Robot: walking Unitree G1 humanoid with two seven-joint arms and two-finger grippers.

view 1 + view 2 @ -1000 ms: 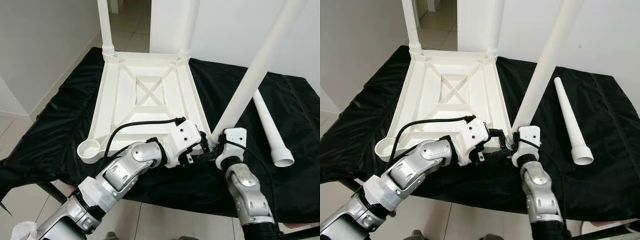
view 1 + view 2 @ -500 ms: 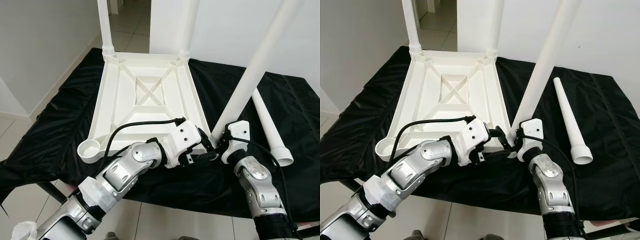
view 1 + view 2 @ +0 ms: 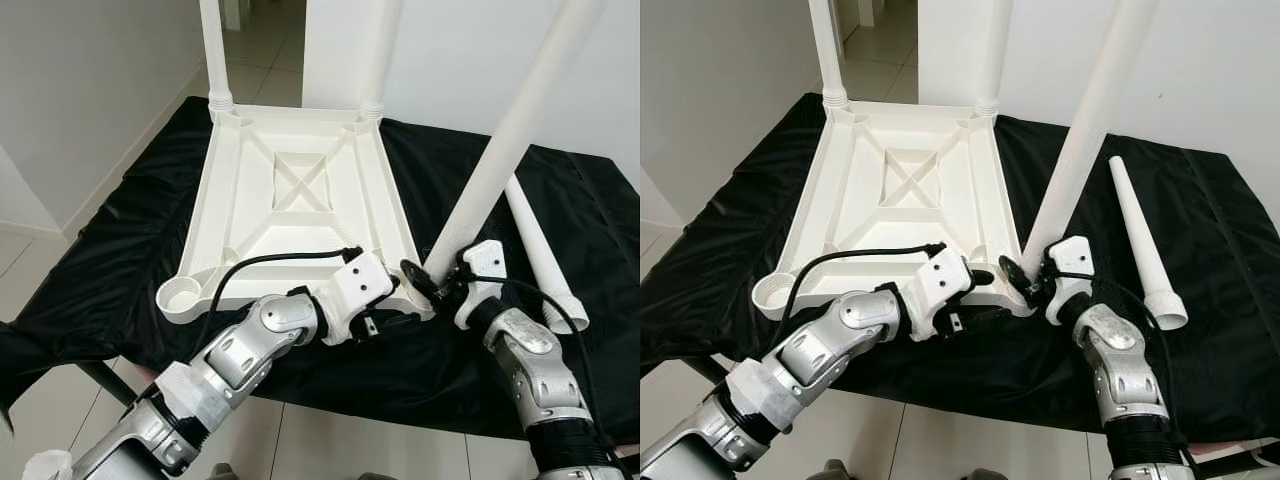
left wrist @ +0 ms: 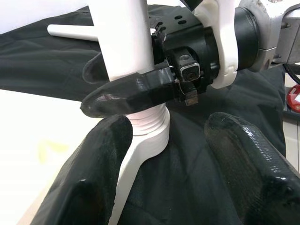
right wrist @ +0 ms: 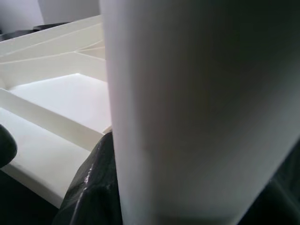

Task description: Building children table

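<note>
The right gripper (image 3: pixel 432 287) holds the bottom of a long white table leg (image 3: pixel 510 140), with one black finger (image 4: pixel 126 93) on each side of it. The leg stands in the near corner socket (image 4: pixel 147 136) of the upside-down white tabletop (image 3: pixel 290 205). It leans a little, and its top runs out of the picture.

The left gripper (image 3: pixel 395 300) is right beside that corner. Its two fat black fingers (image 4: pixel 96 173) are spread wide, one on each side of the socket, and they hold nothing. From the head views the white wrist partly hides these fingers. The left wrist view shows them, along with the ribbed ring at the leg's foot.

The right wrist view is mostly blurry white leg, up very close.

Past the right gripper, a spare leg (image 3: pixel 1140 240) lies flat on the black cloth (image 3: pixel 120 250). Farther off, two more legs (image 3: pixel 213 50) already stand in the far corners, and their tops are cut off too. An empty round socket (image 3: pixel 180 297) sits off to the left gripper's other side.
</note>
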